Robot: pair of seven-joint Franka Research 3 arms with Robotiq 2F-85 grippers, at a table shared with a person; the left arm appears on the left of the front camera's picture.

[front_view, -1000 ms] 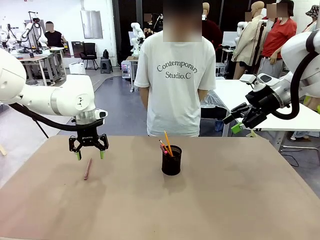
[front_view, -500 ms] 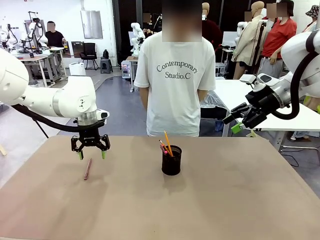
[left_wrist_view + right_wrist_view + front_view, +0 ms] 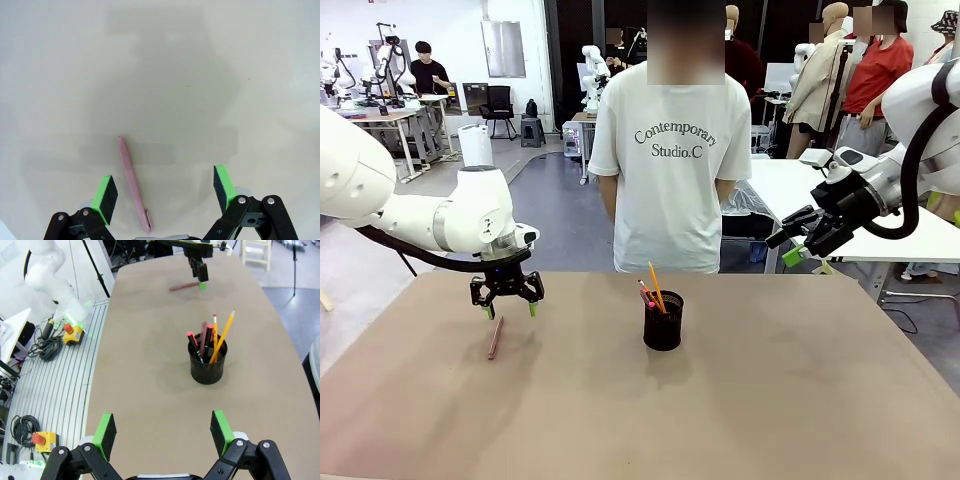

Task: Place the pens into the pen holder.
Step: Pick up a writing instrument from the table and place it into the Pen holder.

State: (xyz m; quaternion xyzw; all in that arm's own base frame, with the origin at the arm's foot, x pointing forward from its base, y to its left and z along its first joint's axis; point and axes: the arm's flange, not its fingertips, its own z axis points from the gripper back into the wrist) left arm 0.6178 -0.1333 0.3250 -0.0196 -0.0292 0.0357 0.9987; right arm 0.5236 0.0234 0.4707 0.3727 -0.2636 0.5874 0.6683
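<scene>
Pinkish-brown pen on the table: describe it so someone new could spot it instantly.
On the broad tan table, look toward the robot's left, away from the black wire-mesh pen holder at the middle. There the thin pinkish-brown pen lies flat, just under the open left gripper. It is the one pen lying on the tabletop; the others stand in the holder.

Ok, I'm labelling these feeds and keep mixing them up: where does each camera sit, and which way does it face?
Front: fixed between the arms, facing the person across the table; left gripper and right gripper show.
Left wrist: looks down between open fingers at the pinkish pen.
Right wrist: high, looking down over the pen holder between open fingers.
Shared: front and right wrist both show holder, pinkish pen, left gripper.
</scene>
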